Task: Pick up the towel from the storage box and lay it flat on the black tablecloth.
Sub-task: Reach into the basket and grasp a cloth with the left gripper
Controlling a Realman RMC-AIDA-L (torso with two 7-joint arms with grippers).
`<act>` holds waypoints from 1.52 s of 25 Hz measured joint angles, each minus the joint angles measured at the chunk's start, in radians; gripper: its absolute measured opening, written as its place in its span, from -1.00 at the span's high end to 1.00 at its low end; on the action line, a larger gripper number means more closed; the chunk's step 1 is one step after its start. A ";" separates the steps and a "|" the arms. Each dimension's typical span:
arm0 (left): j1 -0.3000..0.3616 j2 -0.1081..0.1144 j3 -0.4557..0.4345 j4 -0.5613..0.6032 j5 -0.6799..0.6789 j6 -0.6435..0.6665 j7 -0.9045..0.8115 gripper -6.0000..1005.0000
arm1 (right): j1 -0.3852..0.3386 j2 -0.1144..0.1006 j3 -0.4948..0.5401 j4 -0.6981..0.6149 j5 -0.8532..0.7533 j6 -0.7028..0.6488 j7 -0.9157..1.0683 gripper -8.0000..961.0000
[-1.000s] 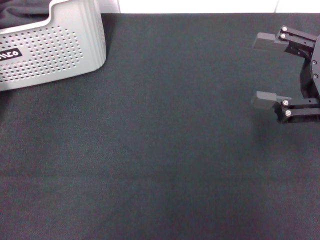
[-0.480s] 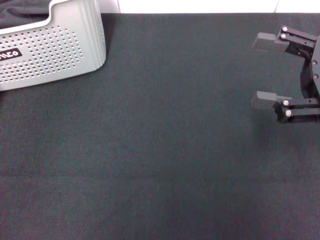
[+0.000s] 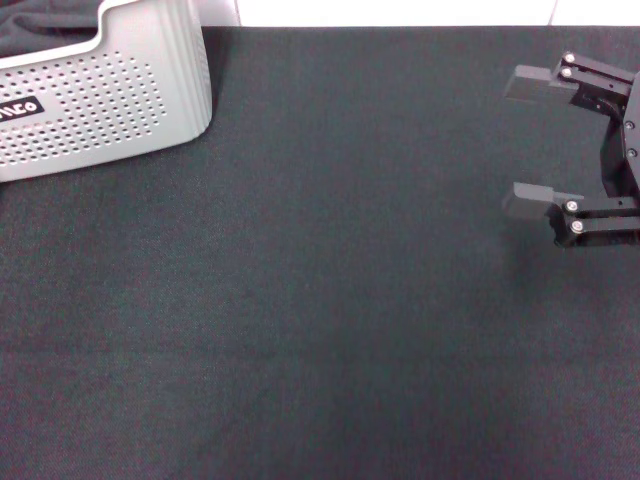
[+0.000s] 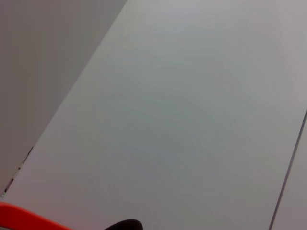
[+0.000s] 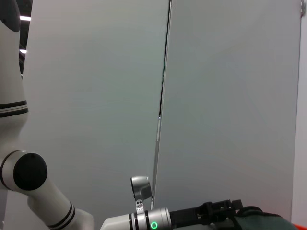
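The light grey storage box [image 3: 110,95] stands at the far left corner of the black tablecloth [image 3: 320,300], partly cut off by the head view's edge. Dark fabric [image 3: 40,25] shows inside its opening; I cannot tell whether it is the towel. In the right wrist view a grey-green towel [image 5: 264,221] peeks in at the lower edge, with the left arm's black gripper [image 5: 220,210] right beside it. My right gripper [image 3: 508,145] hovers open and empty over the cloth's right side.
A white strip [image 3: 400,12] runs along the cloth's far edge. The left wrist view shows only a plain grey wall [image 4: 182,105], an orange strip [image 4: 24,218] and a small black shape at the lower edge.
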 joint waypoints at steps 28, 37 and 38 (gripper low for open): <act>0.026 0.007 -0.001 -0.020 -0.007 0.011 -0.064 0.23 | -0.001 0.000 0.000 0.000 0.001 -0.003 0.000 -0.81; 0.040 0.008 -0.001 -0.019 -0.002 0.020 -0.081 0.23 | 0.000 -0.001 0.000 0.000 0.001 0.000 0.000 -0.81; 0.040 0.008 0.000 -0.019 0.000 0.024 -0.080 0.23 | 0.000 -0.001 0.000 0.000 0.001 0.000 0.000 -0.81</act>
